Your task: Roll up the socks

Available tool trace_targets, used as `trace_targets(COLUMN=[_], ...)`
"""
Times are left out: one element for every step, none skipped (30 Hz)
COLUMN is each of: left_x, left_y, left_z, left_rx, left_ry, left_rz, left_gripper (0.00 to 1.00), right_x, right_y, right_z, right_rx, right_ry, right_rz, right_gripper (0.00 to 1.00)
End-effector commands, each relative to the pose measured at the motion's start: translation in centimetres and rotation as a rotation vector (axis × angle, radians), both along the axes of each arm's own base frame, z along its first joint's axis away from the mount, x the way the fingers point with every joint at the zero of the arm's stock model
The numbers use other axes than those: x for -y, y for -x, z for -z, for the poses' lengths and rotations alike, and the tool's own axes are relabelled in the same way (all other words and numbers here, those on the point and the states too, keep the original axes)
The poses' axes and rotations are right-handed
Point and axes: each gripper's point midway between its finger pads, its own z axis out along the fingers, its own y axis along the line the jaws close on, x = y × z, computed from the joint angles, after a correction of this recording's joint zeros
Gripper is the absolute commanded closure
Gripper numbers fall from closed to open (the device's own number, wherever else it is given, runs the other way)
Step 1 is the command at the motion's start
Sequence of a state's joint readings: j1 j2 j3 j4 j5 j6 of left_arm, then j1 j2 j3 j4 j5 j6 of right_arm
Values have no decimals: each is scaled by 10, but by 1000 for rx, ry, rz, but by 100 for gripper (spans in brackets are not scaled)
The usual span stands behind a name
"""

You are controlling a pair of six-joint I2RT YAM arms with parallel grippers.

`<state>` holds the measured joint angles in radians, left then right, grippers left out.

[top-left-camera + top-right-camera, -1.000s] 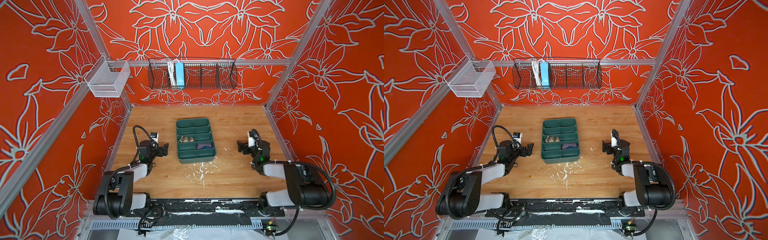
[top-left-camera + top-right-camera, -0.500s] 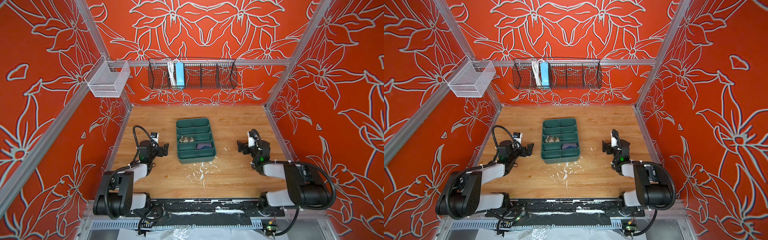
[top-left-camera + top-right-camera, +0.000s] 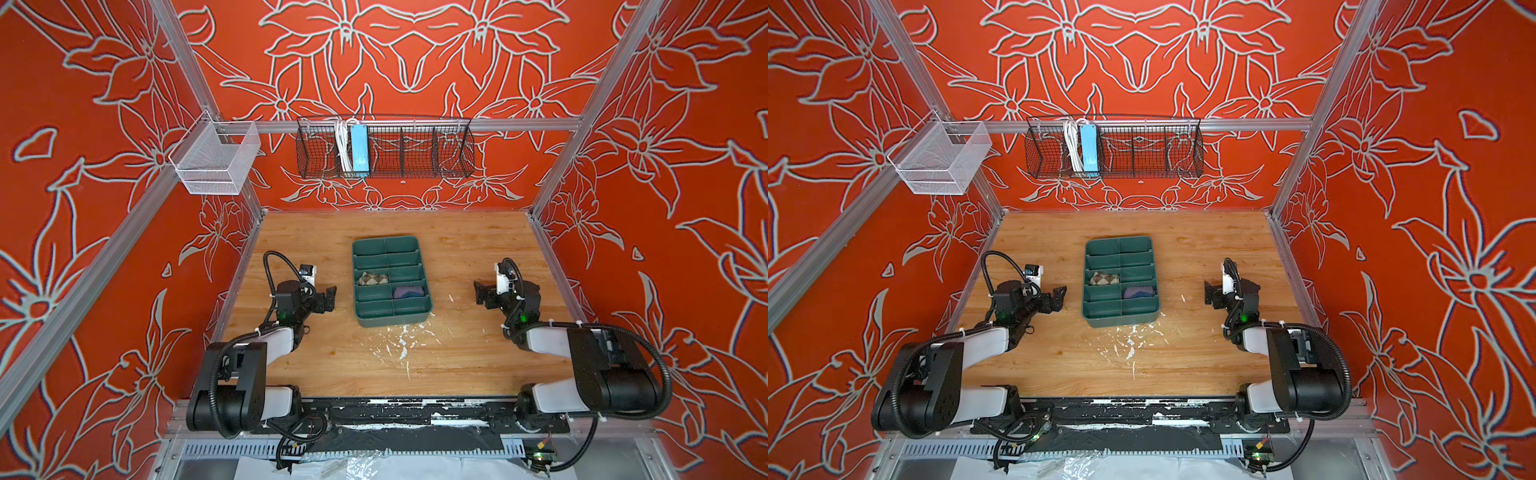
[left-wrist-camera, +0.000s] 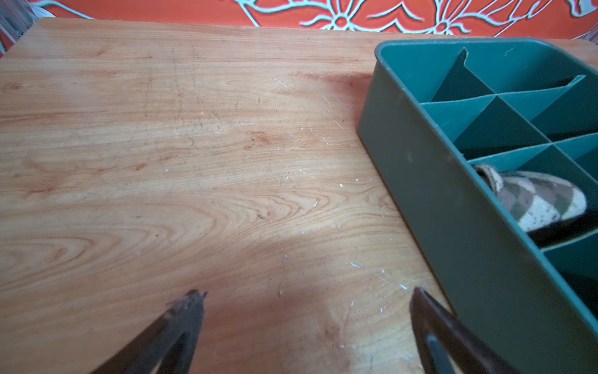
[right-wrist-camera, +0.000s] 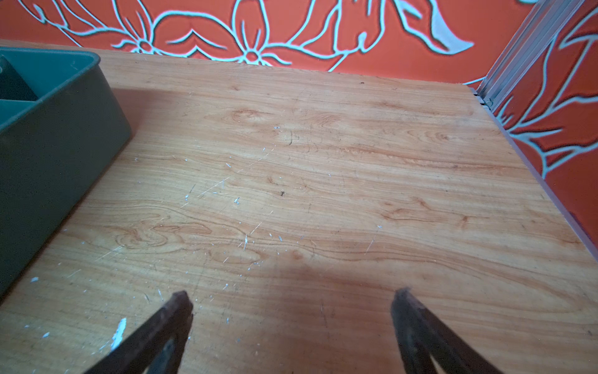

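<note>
Two rolled socks lie in separate compartments of a green divided tray (image 3: pixel 392 321) (image 3: pixel 1120 319) at mid-table. The beige argyle sock (image 3: pixel 372 278) (image 3: pixel 1104 278) is in a left compartment. The purple sock (image 3: pixel 409 292) (image 3: pixel 1139 291) is one row nearer, on the right. My left gripper (image 3: pixel 329 298) (image 3: pixel 1060 298) hovers open just left of the tray, empty. In the left wrist view the left gripper (image 4: pixel 307 291) is over bare wood, with the tray wall (image 4: pixel 437 194) and the beige sock (image 4: pixel 537 200) beside it. My right gripper (image 3: pixel 480 293) (image 3: pixel 1209 294) (image 5: pixel 292 292) is open and empty right of the tray (image 5: pixel 48 155).
A black wire basket (image 3: pixel 384 149) holding a blue block and a white cable hangs on the back wall. A white mesh basket (image 3: pixel 214 160) hangs on the left rail. White flecks (image 3: pixel 401 340) mark the wood in front of the tray. Red walls enclose three sides.
</note>
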<state>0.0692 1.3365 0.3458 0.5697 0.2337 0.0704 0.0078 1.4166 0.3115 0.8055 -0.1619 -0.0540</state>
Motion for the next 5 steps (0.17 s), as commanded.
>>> trace_targets(left_x=[0, 1, 1, 0, 0], left_y=[-5, -4, -5, -4, -4], left_z=[-6, -6, -7, -7, -7], left_rx=[16, 16, 19, 22, 22], left_ry=[6, 6, 6, 5, 5], left_rz=[11, 12, 12, 10, 9], left_gripper=[3, 3, 3, 3, 3], right_x=[0, 1, 0, 0, 1], right_y=[1, 1, 1, 1, 1], right_z=[-5, -5, -5, -5, -5], right_rx=[26, 26, 26, 26, 26], right_ry=[15, 15, 15, 15, 15], right_rz=[-12, -11, -12, -12, -11], right_gripper=[2, 2, 2, 2, 2])
